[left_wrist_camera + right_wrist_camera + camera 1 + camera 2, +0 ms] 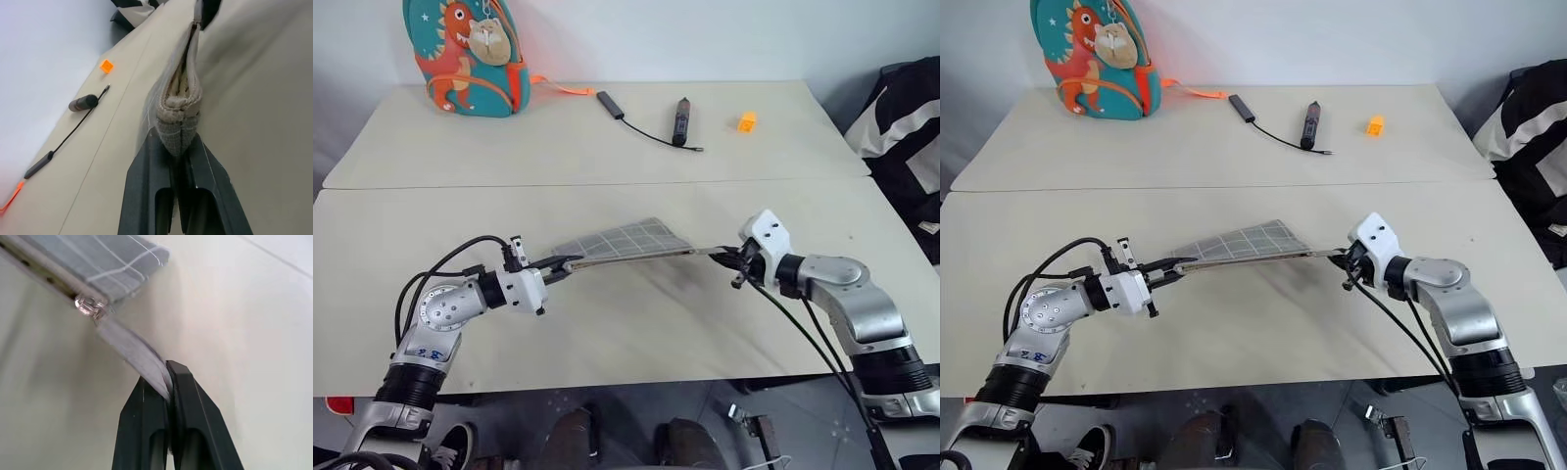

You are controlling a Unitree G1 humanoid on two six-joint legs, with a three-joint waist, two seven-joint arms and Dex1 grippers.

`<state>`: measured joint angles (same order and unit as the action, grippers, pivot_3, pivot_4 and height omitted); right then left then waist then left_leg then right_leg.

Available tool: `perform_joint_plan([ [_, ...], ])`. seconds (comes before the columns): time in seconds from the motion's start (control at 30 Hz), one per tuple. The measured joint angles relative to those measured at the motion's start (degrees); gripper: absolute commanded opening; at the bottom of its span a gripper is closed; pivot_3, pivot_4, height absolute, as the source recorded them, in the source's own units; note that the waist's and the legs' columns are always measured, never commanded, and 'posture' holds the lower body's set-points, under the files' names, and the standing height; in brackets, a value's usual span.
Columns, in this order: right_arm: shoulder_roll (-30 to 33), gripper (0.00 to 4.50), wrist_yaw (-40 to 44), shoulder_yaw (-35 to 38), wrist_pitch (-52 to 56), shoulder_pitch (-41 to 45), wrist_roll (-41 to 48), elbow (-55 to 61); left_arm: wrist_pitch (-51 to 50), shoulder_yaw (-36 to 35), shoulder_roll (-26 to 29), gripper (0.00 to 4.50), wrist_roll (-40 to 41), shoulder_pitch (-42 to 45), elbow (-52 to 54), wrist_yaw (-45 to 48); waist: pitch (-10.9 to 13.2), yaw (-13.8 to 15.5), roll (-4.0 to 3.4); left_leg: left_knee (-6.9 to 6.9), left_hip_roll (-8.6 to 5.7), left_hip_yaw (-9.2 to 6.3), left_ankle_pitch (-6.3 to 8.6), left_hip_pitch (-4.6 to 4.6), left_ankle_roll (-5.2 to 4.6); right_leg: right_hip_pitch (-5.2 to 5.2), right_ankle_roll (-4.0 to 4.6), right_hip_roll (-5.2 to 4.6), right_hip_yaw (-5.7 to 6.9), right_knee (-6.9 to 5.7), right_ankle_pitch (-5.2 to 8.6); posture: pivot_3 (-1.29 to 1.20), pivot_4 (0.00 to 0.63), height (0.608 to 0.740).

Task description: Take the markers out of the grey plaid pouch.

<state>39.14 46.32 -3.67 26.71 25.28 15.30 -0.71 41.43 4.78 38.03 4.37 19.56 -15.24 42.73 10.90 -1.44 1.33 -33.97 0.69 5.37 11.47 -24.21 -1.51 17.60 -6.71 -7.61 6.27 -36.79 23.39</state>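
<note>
Pouch of grey plaid hangs stretched above the table, left gripper clenched on 1 end, right gripper pinching the zipper tab. Fabric looks soft, light; grip ends.

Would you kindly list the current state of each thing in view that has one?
grey plaid pouch: lifted off the table, stretched between both grippers, zipper edge up.
pull tab: drawn taut.
left gripper: shut on the pouch's end.
right gripper: shut on the pull tab.
teal dinosaur backpack: upright at the far edge.
dark stick: lying flat, cable attached.
</note>
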Motion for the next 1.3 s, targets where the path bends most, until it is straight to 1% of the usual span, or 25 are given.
perform_joint_plan([
  [0.1,0.5,0.02,0.8,0.1,-1.5,0.1,0.0,-0.8,0.6,0.0,-0.6,0.0,0.3,0.1,-1.3,0.6,0.0,0.0,0.0,0.0,0.0,0.0,0.0,0.0,0.0,0.0,0.0,0.0,0.04,-0.01,0.0,0.0,0.15,0.74],
  [0.2,0.4,0.71,1.5,0.7,0.1,-0.1,1.5,0.1,0.6,-0.1,-1.3,0.0,0.4,0.3,-1.4,0.7,0.0,0.0,0.0,-0.01,0.0,-0.01,0.0,0.0,0.0,-0.01,0.0,0.0,0.03,-0.01,0.0,0.0,0.15,0.74],
  [0.23,0.1,0.99,1.8,1.4,0.9,-0.5,2.5,1.2,0.5,-0.3,-1.6,0.0,0.5,0.4,-1.4,0.7,0.0,0.0,0.0,-0.01,0.0,-0.02,0.0,0.0,0.0,-0.02,0.0,0.0,0.03,-0.01,0.0,0.0,0.15,0.74],
  [0.3,-0.6,1.73,2.0,1.9,1.6,-0.9,3.8,2.8,0.2,-0.3,-2.0,0.0,0.8,0.6,-1.4,0.8,0.0,0.0,0.0,-0.02,0.0,-0.03,0.0,0.0,0.0,-0.03,-0.01,0.0,0.03,0.0,0.0,0.0,0.15,0.74],
  [0.33,-0.5,2.01,2.7,2.0,2.8,-1.3,4.8,3.7,0.1,-0.3,-2.1,0.0,0.8,0.7,-1.4,0.8,0.0,0.0,0.0,-0.02,0.0,-0.03,0.0,0.0,0.0,-0.03,-0.01,0.0,0.02,0.0,0.0,0.0,0.15,0.74],
  [0.37,0.0,2.41,4.2,2.3,4.8,-2.2,6.7,5.4,0.1,-0.3,-2.2,0.0,0.8,0.9,-1.4,0.9,0.0,0.1,0.0,-0.03,0.0,-0.04,0.0,-0.01,-0.01,-0.04,-0.01,0.0,0.02,0.0,0.0,0.0,0.15,0.74],
  [0.43,2.1,3.01,7.2,2.3,8.7,-4.1,9.8,8.4,0.1,-0.3,-2.2,0.0,0.8,0.9,-1.4,1.0,0.0,0.3,0.0,-0.05,0.0,-0.06,0.03,-0.01,-0.04,-0.07,-0.01,-0.02,-0.03,0.02,0.0,0.0,0.15,0.74],
  [0.5,3.2,3.01,8.5,2.9,10.9,-4.6,11.8,10.1,0.2,-0.3,-2.2,0.0,0.8,0.9,-1.5,1.1,0.0,0.4,0.0,-0.06,0.0,-0.05,0.03,-0.01,-0.05,-0.09,-0.01,-0.02,-0.04,0.09,-0.01,0.0,0.15,0.74],
  [0.7,3.1,3.01,8.3,8.7,12.8,-3.0,17.1,13.8,0.2,-0.3,-2.2,0.0,0.8,0.9,-1.5,1.2,0.0,0.3,-0.01,-0.05,0.02,-0.05,0.06,-0.01,-0.1,-0.11,-0.02,-0.02,-0.07,0.22,-0.01,0.0,0.15,0.74],
  [0.77,2.0,2.61,7.1,8.8,13.3,-2.2,17.7,14.9,0.0,-0.3,-2.3,0.0,0.8,0.9,-1.5,1.2,0.0,0.2,-0.01,-0.04,0.04,-0.06,0.06,-0.02,-0.09,-0.1,-0.01,-0.02,-0.1,0.21,-0.01,0.0,0.15,0.74],
  [0.8,0.4,2.38,6.0,8.6,13.3,-2.0,17.9,15.8,-0.3,-0.3,-2.6,0.0,0.8,1.0,-1.5,1.2,0.0,0.2,-0.01,-0.03,0.04,-0.06,0.06,-0.01,-0.08,-0.1,-0.01,-0.01,-0.1,0.21,-0.01,0.0,0.15,0.74],
  [0.83,-1.0,2.08,5.3,7.9,13.0,-1.9,17.7,16.8,-0.6,-0.3,-3.2,0.0,0.8,1.1,-1.5,1.2,0.0,0.1,-0.01,-0.03,0.04,-0.06,0.06,-0.02,-0.07,-0.09,-0.01,-0.01,-0.1,0.2,-0.01,0.0,0.15,0.74],
  [0.9,-3.0,1.36,4.0,4.0,10.6,-1.9,15.5,18.2,-1.4,0.1,-4.2,0.0,0.8,1.5,-1.3,1.2,0.0,0.1,-0.01,-0.02,0.03,-0.05,0.05,-0.03,-0.04,-0.08,-0.01,-0.01,-0.09,0.19,-0.01,0.0,0.15,0.74],
  [0.97,-3.7,0.63,3.0,0.0,6.3,-1.9,11.0,18.5,-2.1,0.3,-4.6,0.0,0.8,1.7,-1.1,1.2,0.0,0.1,-0.01,-0.03,0.01,-0.02,0.05,-0.03,-0.04,-0.07,-0.03,-0.01,-0.07,0.19,-0.02,0.0,0.15,0.74],
  [1.03,-4.3,0.02,2.3,-2.2,2.1,-2.1,6.9,18.2,-2.8,0.3,-4.6,0.0,0.8,1.7,-0.8,1.2,0.0,0.1,0.0,-0.03,0.01,0.0,0.04,-0.02,-0.04,-0.06,-0.04,-0.01,-0.05,0.19,-0.03,0.0,0.15,0.74],
  [1.13,-6.1,0.02,0.7,-4.5,-3.1,-3.0,2.6,16.8,-3.6,0.3,-4.8,0.0,0.8,1.7,-0.1,1.4,0.0,0.2,0.0,-0.05,0.0,-0.01,0.03,-0.02,-0.02,-0.08,-0.05,0.0,-0.04,0.16,-0.03,0.0,0.15,0.74],
  [1.3,-6.8,0.02,0.3,-4.9,-4.5,-3.8,1.0,15.7,-4.0,0.3,-4.8,0.0,0.8,1.7,1.0,1.9,0.0,0.2,0.0,-0.06,0.0,0.0,0.02,-0.01,-0.02,-0.08,-0.06,0.02,-0.01,0.14,-0.04,0.0,0.15,0.74],
])
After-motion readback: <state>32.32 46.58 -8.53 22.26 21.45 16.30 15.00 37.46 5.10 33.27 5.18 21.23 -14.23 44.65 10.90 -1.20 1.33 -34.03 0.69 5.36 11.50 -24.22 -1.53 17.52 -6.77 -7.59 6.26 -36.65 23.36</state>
